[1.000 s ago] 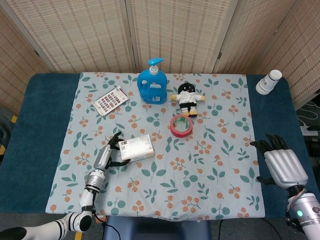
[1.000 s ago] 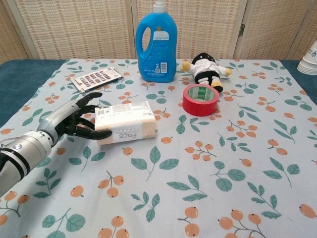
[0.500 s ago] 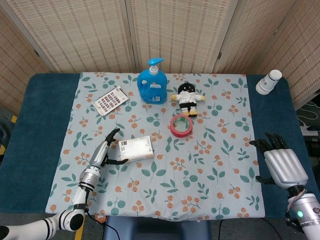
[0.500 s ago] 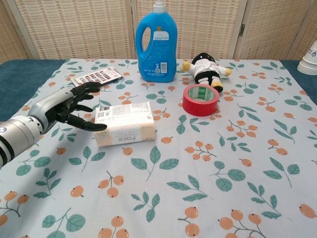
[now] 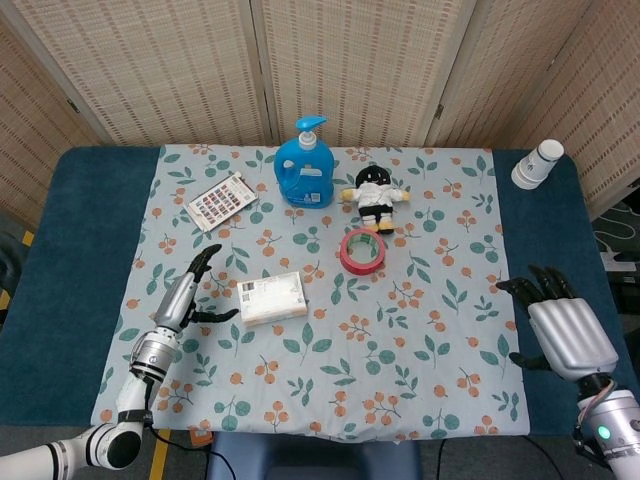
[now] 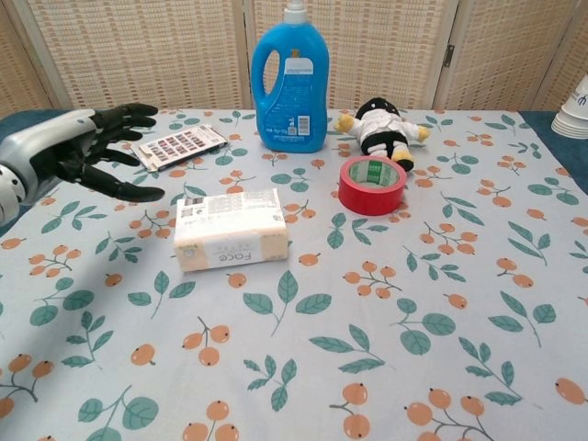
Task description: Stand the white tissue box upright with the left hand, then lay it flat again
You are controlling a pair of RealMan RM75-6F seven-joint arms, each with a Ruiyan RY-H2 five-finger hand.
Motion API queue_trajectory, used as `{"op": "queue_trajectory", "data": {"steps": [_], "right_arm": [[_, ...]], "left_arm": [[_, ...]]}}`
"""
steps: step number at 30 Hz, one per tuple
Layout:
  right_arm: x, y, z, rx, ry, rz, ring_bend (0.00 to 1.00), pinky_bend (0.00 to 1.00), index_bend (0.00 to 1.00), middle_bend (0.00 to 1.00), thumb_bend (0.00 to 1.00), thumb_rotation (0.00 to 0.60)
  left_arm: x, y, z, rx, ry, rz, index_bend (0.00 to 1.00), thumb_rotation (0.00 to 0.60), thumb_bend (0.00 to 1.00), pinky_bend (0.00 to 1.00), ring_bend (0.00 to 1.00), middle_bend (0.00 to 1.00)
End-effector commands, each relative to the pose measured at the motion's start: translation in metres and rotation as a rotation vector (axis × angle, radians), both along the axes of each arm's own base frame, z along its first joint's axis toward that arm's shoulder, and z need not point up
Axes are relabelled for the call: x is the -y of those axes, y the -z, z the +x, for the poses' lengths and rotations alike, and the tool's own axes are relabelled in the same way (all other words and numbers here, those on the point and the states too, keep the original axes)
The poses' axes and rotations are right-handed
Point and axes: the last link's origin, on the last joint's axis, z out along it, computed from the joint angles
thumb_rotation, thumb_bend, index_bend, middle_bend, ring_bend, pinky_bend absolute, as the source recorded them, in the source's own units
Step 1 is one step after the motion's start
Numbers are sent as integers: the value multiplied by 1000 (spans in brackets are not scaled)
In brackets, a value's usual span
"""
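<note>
White tissue box (image 6: 231, 230) lies flat on the flowered cloth (image 6: 386, 322) that covers the middle of the worktop (image 5: 60, 260), its long side running left to right and its printed end panel facing left. In the chest view the word "face" shows on its front side. Nothing touches it.

Left robot hand (image 6: 87, 147) hangs above the cloth to the left of the box, apart from it, fingers spread and holding nothing; the dark fingertips (image 6: 147, 194) reach toward the box without meeting it. In the head view the same left robot hand (image 5: 190, 292) sits just beside the box's left end, with a clear gap between them.

Right robot hand (image 5: 560, 325) rests over the blue edge of the worktop at the near right, well apart from everything else, its fingers apart and holding nothing.

Beyond the box, a red tape roll (image 6: 372, 185) lies flat on the cloth. Farther back to the left is a card of stamps (image 6: 179, 145). At the far side stands a blue detergent bottle (image 6: 290, 81), and just beside it on the right lies a small plush doll (image 6: 381, 124). A white paper cup stack (image 5: 538, 164) sits on the far right corner of the worktop.
</note>
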Motion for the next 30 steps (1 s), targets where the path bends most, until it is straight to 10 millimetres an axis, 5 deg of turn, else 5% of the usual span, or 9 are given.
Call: {"op": "queue_trajectory", "data": {"steps": [1,8,16,30], "right_arm": [[-3,-2,2,12,-6,-3,0,0,197,168,55,600],[-9,-8,6,26,-27,-12,0,0,226,168,55,600],[-16,-1,9,9,-61,13,0,0,221,168,55,600],[-21,-4,9,-8,-78,-27,0,0,217,168,55,600]], "left_arm": [[-7,-43,-5,-162,-15,109,0,600,311,185,13,0],[-5,-114,-19,-612,45,268,88,600,465,198,5,138],[16,-146,-44,-1181,196,195,89,600,445,220,34,124],[30,-151,-52,-1207,166,107,68,600,371,178,13,100]]}}
